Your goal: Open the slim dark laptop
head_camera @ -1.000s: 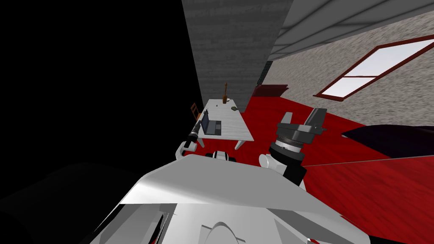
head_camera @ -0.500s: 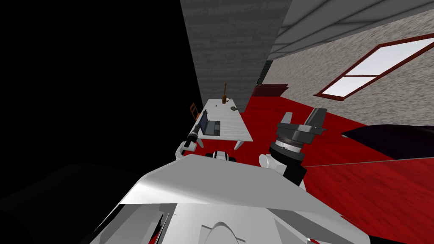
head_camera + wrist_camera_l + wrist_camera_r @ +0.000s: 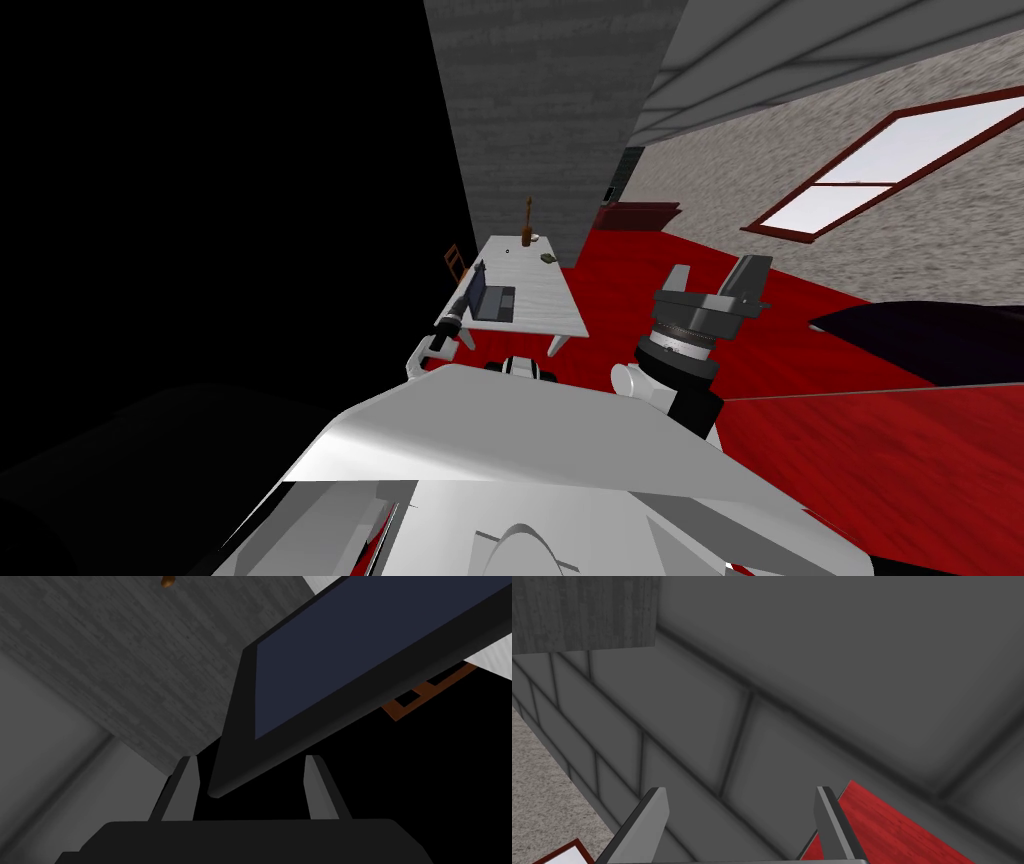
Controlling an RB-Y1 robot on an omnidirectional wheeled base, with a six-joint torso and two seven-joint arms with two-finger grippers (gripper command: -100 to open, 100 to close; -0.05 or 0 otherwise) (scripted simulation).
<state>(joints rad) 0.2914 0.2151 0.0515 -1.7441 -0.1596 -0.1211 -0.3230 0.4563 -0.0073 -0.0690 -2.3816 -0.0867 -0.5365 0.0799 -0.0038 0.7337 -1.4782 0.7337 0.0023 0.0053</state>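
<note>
Right gripper (image 3: 712, 281): held raised in the foreground above the red wood-grain floor (image 3: 820, 440), well apart from the table; its two light grey blade fingers (image 3: 654, 816) are spread wide with nothing between them.
Left gripper (image 3: 250, 758): reached forward to the table's near left corner; the fingers (image 3: 184, 788) are parted, and the lid's lower corner lies in the gap, nearer one finger. Contact cannot be told.
Slim dark laptop (image 3: 492, 298): placed on the near left part of the table, lid raised roughly upright, the dark blue screen (image 3: 350, 651) facing across the dark keyboard base.
Long white rectangular table (image 3: 545, 295): set lengthwise away from the robot, beside a grey wall (image 3: 550, 110).
Brown wooden chair (image 3: 455, 262): seen just beyond the table's left edge, against a black area.
Far end of table: a tall brown bottle-like object (image 3: 527, 218) and a small dark green item (image 3: 547, 258) are placed apart.
Dark-red-framed window (image 3: 880, 165): set in the speckled wall, far right.
</note>
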